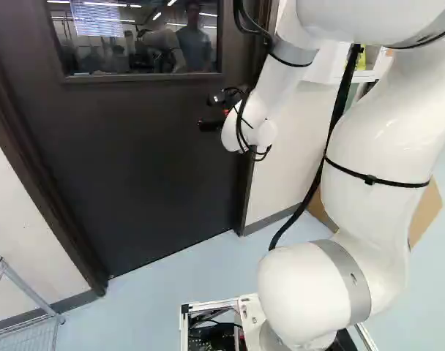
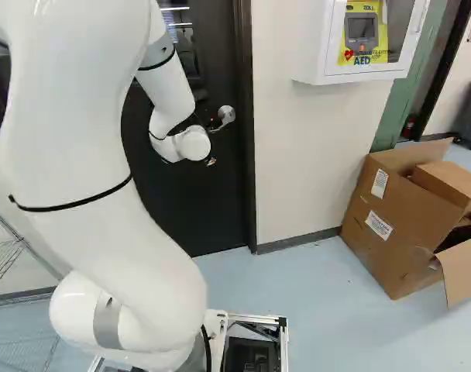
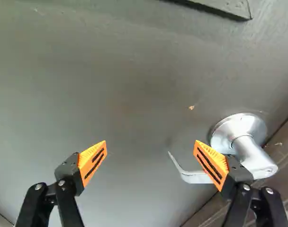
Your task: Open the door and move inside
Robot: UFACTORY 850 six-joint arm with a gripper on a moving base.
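The jaws stand wide apart and empty, with the closed door's (image 1: pixel 149 161) lever handle (image 3: pixel 196 178) partly hidden beyond 1 orange pad (image 3: pixel 211 163) rather than lined up between the 2. Pushing straight ahead could jam that side against the metal, and closing without a sideways shift would probably miss the lever, leaving the latch unturned.

The door (image 1: pixel 149 161) stands ahead of the arm (image 1: pixel 383 131), handle (image 2: pixel 226 115) near its right edge. Right of it: 1 cabinet (image 2: pixel 313 46) on the wall (image 2: pixel 297 155), 1 cardboard box (image 2: pixel 390 232) on the floor (image 2: pixel 321 310). Left: 1 wire rack (image 1: pixel 25 285).
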